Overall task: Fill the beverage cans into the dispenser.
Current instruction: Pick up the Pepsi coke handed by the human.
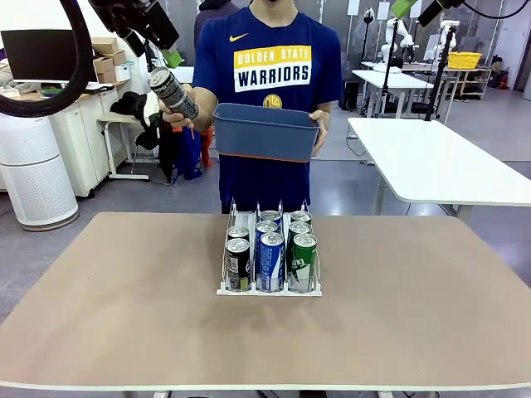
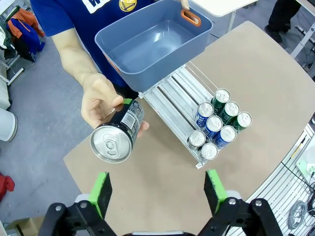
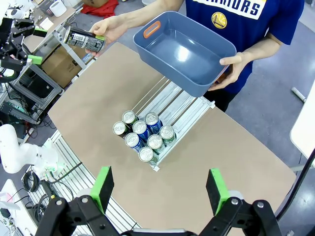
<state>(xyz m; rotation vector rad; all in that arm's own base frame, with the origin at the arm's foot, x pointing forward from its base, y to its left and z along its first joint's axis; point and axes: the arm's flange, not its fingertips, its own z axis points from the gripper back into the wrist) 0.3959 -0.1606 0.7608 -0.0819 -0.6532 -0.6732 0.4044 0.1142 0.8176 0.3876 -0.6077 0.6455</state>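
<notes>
A: Front view first. Where is the dispenser?

B: The dispenser (image 1: 270,291) sits mid-table (image 1: 124,315), lanes running near to far. Eight cans (image 1: 272,261) are bunched at its near end: two dark in the left lane, three blue in the middle, three green on the right.

A: And the person?

B: Standing at the far side. One hand (image 1: 184,116), on the left, holds a dark can (image 1: 172,93) raised and tilted. The other holds a blue-grey bin (image 1: 265,133) at chest height over the table's far edge.

A: Left wrist view?

B: Left gripper (image 2: 157,182): green pads wide apart, nothing between them, high above the table. The dark can (image 2: 115,137) is just beyond the fingers with its silver top towards the camera, gripped in the person's hand (image 2: 101,101). The bin (image 2: 147,49) hangs over the far end of the dispenser (image 2: 172,91).

A: Right wrist view?

B: Right gripper (image 3: 159,182): fingers likewise spread and holding nothing, well above the near table edge. The cans (image 3: 139,127) are packed at the dispenser's (image 3: 182,105) near end. The dark can (image 3: 83,39) is out past the table's left edge, and the bin (image 3: 187,54) is held by one end.
</notes>
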